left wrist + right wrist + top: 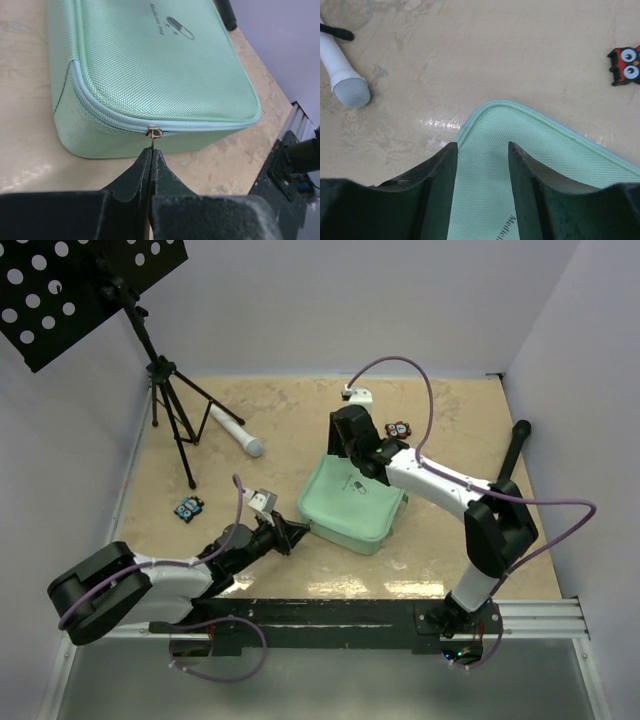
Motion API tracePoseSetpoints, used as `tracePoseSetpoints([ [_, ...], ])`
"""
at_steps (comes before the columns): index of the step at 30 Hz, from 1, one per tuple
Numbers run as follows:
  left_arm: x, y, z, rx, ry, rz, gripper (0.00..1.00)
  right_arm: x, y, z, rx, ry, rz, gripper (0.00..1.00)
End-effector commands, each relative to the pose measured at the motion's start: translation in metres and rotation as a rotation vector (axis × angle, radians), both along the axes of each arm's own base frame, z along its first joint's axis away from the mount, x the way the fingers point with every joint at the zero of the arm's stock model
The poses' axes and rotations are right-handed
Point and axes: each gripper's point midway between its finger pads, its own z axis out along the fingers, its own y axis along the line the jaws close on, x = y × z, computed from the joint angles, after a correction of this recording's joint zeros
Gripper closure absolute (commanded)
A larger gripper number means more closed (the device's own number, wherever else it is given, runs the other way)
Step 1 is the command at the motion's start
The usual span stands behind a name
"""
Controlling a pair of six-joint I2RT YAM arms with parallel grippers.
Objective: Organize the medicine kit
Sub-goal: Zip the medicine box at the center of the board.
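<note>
Left gripper (151, 150) near-left, jaws pressed together, pinching zipper pull (154, 133) on near side wall of medicine kit (345, 512). Medicine kit flat mid-table, lid down. Right gripper (481, 147) over its far corner, jaws partly apart, holding nothing. Beyond: white-and-grey cylinder (237, 430), owl gadget (625, 65).

Bright, even light, soft shadows, glare patches on the table (437, 122).

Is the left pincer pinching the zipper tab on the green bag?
Yes, the left pincer is shut on the little metal zipper tab at the front edge of the green bag.
</note>
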Motion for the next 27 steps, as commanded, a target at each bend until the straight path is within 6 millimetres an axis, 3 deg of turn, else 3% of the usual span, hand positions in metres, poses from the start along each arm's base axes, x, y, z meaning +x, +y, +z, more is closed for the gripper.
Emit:
tracePoseSetpoints([
  [1, 0.019, 0.016, 0.009, 0.042, -0.043, 0.043, 1.00, 0.009, -0.018, 0.036, -0.058, -0.114, -0.049, 0.51],
  [5, 0.032, 0.022, 0.005, 0.130, -0.040, 0.046, 1.00, 0.011, -0.023, 0.041, -0.058, -0.193, 0.007, 0.49],
  [7, 0.039, 0.027, 0.003, 0.143, -0.028, 0.056, 1.00, 0.018, -0.032, 0.040, -0.032, -0.154, 0.027, 0.48],
  [9, 0.047, 0.034, -0.001, 0.149, -0.006, 0.078, 1.00, 0.013, -0.017, 0.032, 0.025, -0.079, 0.170, 0.49],
  [12, 0.061, 0.039, -0.008, 0.162, 0.038, 0.106, 1.00, 0.003, -0.007, 0.042, 0.079, -0.112, 0.245, 0.48],
  [15, 0.075, 0.038, -0.007, 0.159, 0.042, 0.118, 1.00, -0.005, 0.000, 0.037, 0.104, -0.089, 0.274, 0.45],
  [18, 0.090, 0.034, -0.001, 0.161, 0.026, 0.118, 1.00, -0.011, 0.003, 0.026, 0.046, -0.067, 0.290, 0.43],
  [27, 0.137, 0.030, 0.010, 0.221, -0.019, 0.085, 1.00, -0.035, 0.036, 0.029, -0.041, -0.069, 0.359, 0.41],
])
